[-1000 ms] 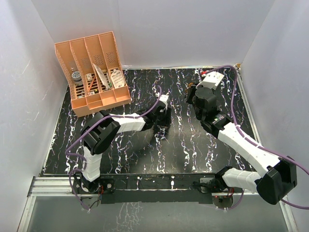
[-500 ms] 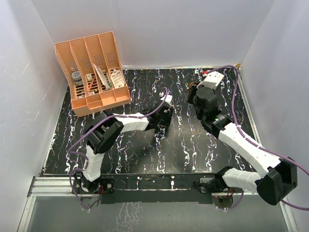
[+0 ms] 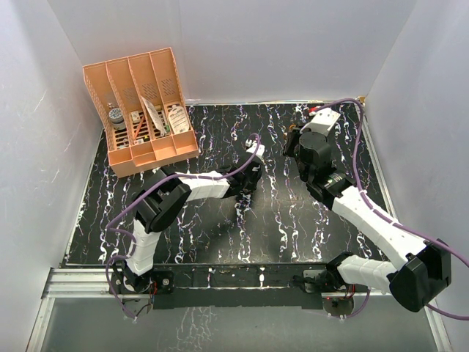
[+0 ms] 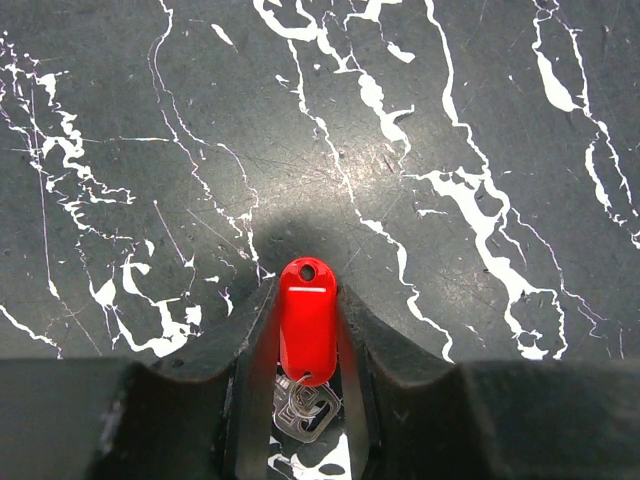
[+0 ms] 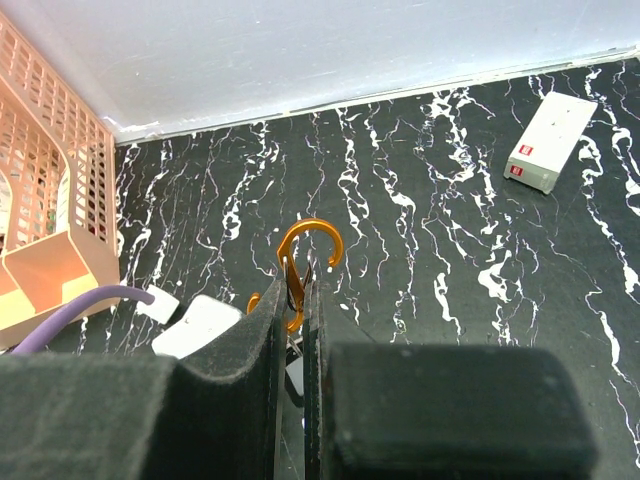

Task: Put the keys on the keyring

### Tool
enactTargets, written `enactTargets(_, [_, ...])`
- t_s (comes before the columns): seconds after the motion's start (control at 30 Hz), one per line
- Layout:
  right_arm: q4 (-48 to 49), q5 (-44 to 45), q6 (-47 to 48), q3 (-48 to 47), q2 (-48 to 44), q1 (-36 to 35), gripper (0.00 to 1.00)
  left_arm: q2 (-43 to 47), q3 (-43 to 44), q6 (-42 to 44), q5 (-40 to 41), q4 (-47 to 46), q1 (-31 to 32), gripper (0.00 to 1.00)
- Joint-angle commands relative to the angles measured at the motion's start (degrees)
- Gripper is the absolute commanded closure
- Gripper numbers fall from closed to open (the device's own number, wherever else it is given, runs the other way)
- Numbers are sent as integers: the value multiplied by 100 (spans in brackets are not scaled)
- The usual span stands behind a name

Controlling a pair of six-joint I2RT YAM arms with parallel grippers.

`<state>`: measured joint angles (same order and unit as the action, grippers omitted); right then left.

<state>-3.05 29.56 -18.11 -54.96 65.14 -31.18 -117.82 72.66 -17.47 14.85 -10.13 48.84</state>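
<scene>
1. Table (image 3: 293, 213): black, white-veined. It carries a peach organiser (image 3: 139, 117) at its far-left corner. Neither has changed over the last second.
2. Right arm (image 3: 366, 213): reaches toward the far side, with its wrist well to the right of the organiser. Its pose is almost the same as a second ago, with at most a slight drift away from the organiser.
3. Left arm (image 3: 205, 187): stretched low across the table. Its wrist end has crept further from the organiser in each frame and now lies nearer the right arm's wrist.
4. Left gripper (image 4: 306, 297): the jaws are narrowed around the red key (image 4: 307, 320), which stands between the fingers (image 4: 250, 330). The head with its hole points away from the palm, over bare table.
5. Right gripper (image 5: 296, 300): the jaws are pressed almost together, pinching the keyring (image 5: 306, 223). The ring's orange hooked loop sticks out past the fingertips, above the table and well right of the organiser.
6. White box (image 5: 548, 140): has a red label and lies flat on the table, on the far side of the right wrist view from the organiser.
7. Silver-grey metal piece (image 4: 303, 410): hangs from the red key's lower end, deep between the left fingers. I cannot tell whether it is the second key.
</scene>
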Motion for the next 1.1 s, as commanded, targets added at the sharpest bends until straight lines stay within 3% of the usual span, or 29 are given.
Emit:
enactTargets(0.0, [167, -12, 32, -167, -197, 50, 100, -183, 100, 119, 135, 295, 50, 77])
enactTargets(0.5, [120, -14, 20, -151, -282, 83, 100, 387, -185, 96, 250, 260, 55, 100])
enactTargets(1.07, [86, -29, 25, -149, -370, 94, 100, 1157, -350, 163, 386, 373, 58, 100])
